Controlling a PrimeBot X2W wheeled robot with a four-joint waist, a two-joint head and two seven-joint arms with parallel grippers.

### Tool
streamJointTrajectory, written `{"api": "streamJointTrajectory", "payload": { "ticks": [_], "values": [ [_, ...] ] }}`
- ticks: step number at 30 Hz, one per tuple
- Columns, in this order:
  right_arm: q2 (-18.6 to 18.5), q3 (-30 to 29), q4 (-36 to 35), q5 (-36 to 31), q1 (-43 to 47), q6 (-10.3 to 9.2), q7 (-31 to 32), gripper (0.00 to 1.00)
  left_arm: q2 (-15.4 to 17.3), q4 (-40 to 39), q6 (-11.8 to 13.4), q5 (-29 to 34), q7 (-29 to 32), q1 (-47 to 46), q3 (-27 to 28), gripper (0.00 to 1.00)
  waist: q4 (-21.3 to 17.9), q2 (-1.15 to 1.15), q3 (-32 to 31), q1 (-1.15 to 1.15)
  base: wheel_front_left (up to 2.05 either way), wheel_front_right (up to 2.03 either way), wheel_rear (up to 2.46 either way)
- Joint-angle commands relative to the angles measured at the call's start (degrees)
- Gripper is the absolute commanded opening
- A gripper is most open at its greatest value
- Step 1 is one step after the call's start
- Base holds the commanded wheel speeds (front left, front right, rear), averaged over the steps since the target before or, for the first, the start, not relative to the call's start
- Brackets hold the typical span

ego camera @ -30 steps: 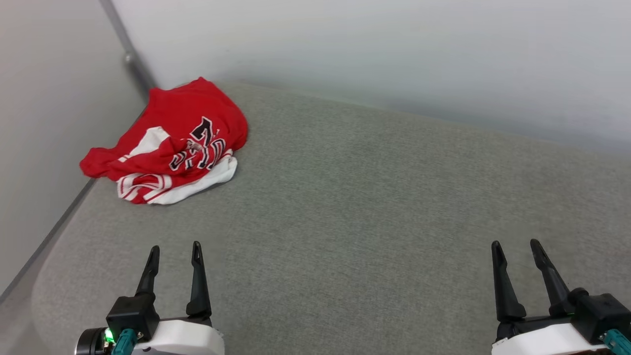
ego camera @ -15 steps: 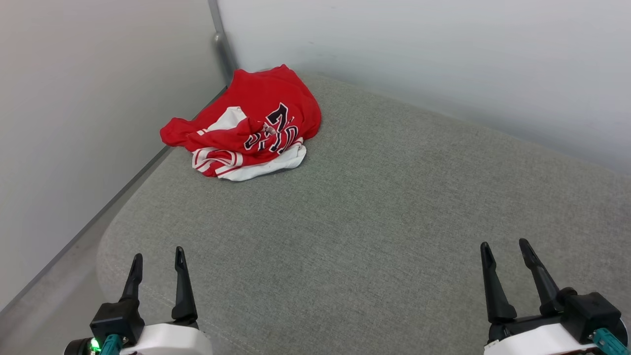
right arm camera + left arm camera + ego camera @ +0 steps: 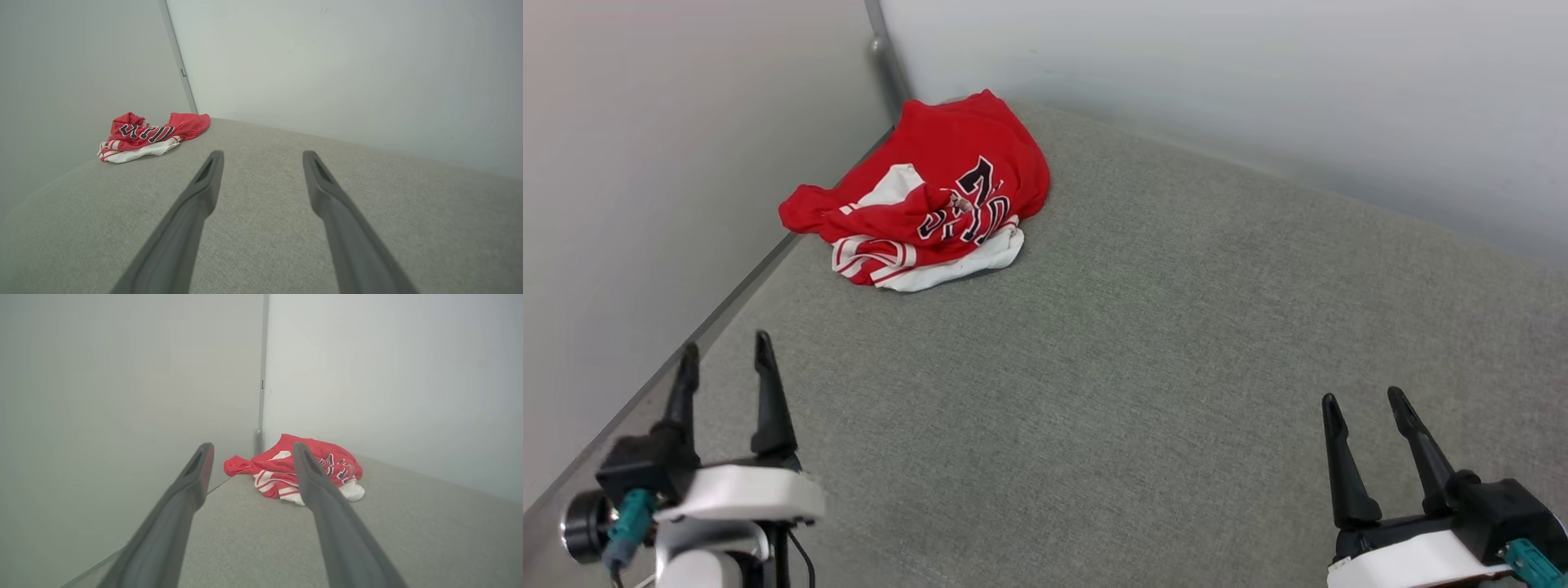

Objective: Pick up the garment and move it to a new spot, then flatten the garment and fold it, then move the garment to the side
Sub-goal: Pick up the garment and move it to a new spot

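The garment (image 3: pixel 931 196) lies crumpled in the far left corner of the grey padded surface, red with white sleeves, striped trim and black lettering showing. In the left wrist view the garment (image 3: pixel 278 473) sits ahead, partly behind one finger. The right wrist view has the garment (image 3: pixel 143 136) far off to the left. My left gripper (image 3: pixel 725 351) is open and empty near the surface's left edge, well short of the garment. At the lower right my right gripper (image 3: pixel 1364 400) is open too, holding nothing.
Pale walls (image 3: pixel 645 163) meet in a corner right behind the garment, with a grey vertical strip (image 3: pixel 886 57) at the joint. The grey padded surface (image 3: pixel 1143 343) stretches wide between the grippers. Its rounded left edge runs along a narrow gap by the left wall.
The camera swung left, so the corner and garment shifted right in view. My left gripper has risen and moved forward toward the garment. The right gripper stayed near the same spot in view.
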Motion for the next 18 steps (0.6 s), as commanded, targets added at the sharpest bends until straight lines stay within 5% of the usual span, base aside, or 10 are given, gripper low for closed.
{"api": "streamJointTrajectory", "payload": {
  "ticks": [1, 3, 7, 18],
  "values": [
    [0.02, -0.09, -0.32, -0.78, -0.93, -0.02, -0.14, 1.00, 0.15, 0.14, -1.08, 0.41, -0.14, -2.70, 1.27, 1.00, -0.96, 0.00, 1.15, 0.00, 0.00, 0.00, 0.00],
    [0.03, -0.54, -1.04, -2.41, -2.21, -0.02, -0.14, 1.00, 1.86, 2.06, -4.54, 0.78, -0.14, -10.13, 5.13, 1.00, -2.91, 0.00, 4.34, 0.00, 0.00, 0.00, 0.00],
    [0.02, -0.87, -2.11, -4.78, -4.26, -0.02, -0.14, 1.00, 4.76, 4.30, -6.70, 0.47, -0.14, -19.06, 7.75, 1.00, -5.15, 0.00, 8.56, 0.00, 0.00, 0.00, 0.00],
    [0.02, -3.58, -6.07, -9.46, -9.24, -0.02, -0.14, 1.00, 14.98, 13.16, -7.98, -3.20, -0.13, -37.05, 8.01, 1.00, -10.10, 0.00, 19.43, 0.00, 0.00, 0.00, 0.00]
  ]
}}
